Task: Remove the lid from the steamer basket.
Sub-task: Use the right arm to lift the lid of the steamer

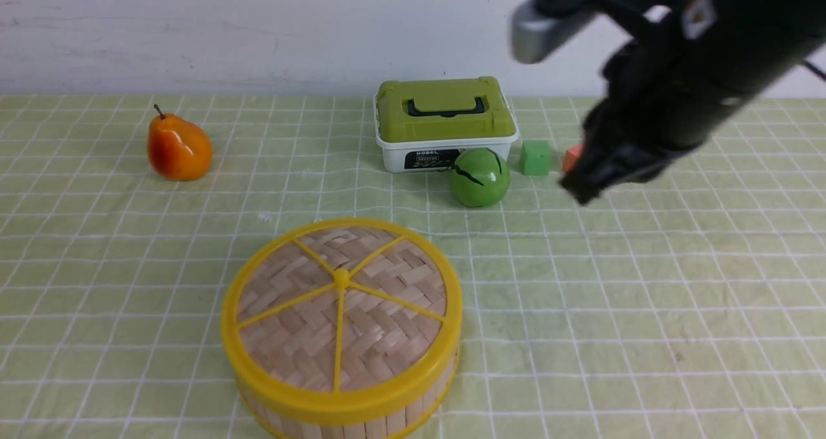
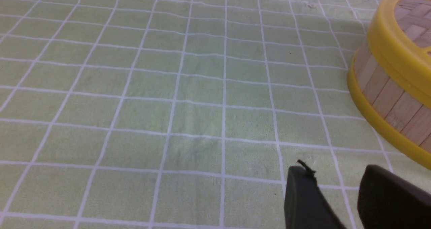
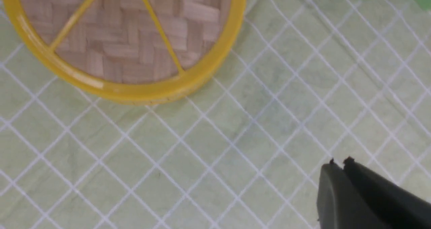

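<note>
The lid (image 1: 342,313), woven bamboo with a yellow rim, spokes and centre knob, sits closed on the steamer basket (image 1: 361,419) at the front centre of the table. In the right wrist view the lid (image 3: 128,37) lies off to one side of my right gripper (image 3: 338,163), which is shut and empty. In the front view the right gripper (image 1: 584,190) hangs in the air to the right of the basket, well above the cloth. My left gripper (image 2: 333,170) is open and empty, low over the cloth beside the basket wall (image 2: 387,97). The left arm does not show in the front view.
A white box with a green handled lid (image 1: 445,119) stands at the back centre. A green ball (image 1: 479,177), a green cube (image 1: 536,158) and an orange block (image 1: 570,158) lie near it. A pear (image 1: 177,145) sits at the back left. A checked green cloth (image 1: 645,310) covers the table.
</note>
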Robot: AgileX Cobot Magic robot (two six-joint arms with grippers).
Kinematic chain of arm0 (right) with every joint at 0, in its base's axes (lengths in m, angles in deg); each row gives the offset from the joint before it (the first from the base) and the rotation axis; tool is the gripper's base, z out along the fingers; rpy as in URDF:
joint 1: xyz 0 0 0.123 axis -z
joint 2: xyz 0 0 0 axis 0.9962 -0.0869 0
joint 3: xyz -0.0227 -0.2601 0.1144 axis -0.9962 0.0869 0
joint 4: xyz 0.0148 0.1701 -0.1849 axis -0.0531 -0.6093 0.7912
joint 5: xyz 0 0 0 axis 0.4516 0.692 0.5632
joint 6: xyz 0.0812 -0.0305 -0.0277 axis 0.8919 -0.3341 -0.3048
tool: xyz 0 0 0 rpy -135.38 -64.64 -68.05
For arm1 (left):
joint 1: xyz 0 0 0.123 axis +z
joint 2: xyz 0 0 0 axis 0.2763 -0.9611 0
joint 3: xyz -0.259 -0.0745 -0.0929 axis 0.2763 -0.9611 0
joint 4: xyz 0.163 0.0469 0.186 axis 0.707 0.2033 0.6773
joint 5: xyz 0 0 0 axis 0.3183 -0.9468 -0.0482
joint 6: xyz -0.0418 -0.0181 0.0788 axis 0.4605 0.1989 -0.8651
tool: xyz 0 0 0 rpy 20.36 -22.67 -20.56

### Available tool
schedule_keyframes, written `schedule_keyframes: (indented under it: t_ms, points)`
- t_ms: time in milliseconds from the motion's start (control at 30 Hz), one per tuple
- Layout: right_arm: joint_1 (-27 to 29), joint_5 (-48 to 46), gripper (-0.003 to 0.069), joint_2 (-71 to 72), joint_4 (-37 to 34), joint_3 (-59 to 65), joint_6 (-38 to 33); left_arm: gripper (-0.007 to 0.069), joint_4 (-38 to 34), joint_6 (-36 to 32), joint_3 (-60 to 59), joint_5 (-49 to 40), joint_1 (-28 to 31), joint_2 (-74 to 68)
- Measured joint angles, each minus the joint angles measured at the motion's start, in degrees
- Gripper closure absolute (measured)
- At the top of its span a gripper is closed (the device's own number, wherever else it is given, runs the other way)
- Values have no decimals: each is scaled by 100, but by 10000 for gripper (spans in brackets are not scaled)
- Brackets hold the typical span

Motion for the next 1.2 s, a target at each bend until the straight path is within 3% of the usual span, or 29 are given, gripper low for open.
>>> schedule_keyframes:
  t_ms: [167,300,367,467,633,767,967,1200]
  points:
    - [-375,7,605,-1091,-78,-938,7,386,0,0,0,0,0,0]
    - [-642,11,485,-1873,-309,-1628,48,386,0,0,0,0,0,0]
    - [-818,11,364,-2331,-439,-1976,151,386,0,0,0,0,0,0]
    - [-978,90,246,-2718,-482,-2178,196,386,0,0,0,0,0,0]
    - [-1076,499,162,-3108,-502,-2227,382,386,0,0,0,0,0,0]
    - [-1076,655,179,-3307,-432,-2227,468,386,0,0,0,0,0,0]
    - [-1076,696,275,-3448,-419,-2231,501,386,0,0,0,0,0,0]
    - [-1070,738,531,-3467,-343,-2272,592,386,0,0,0,0,0,0]
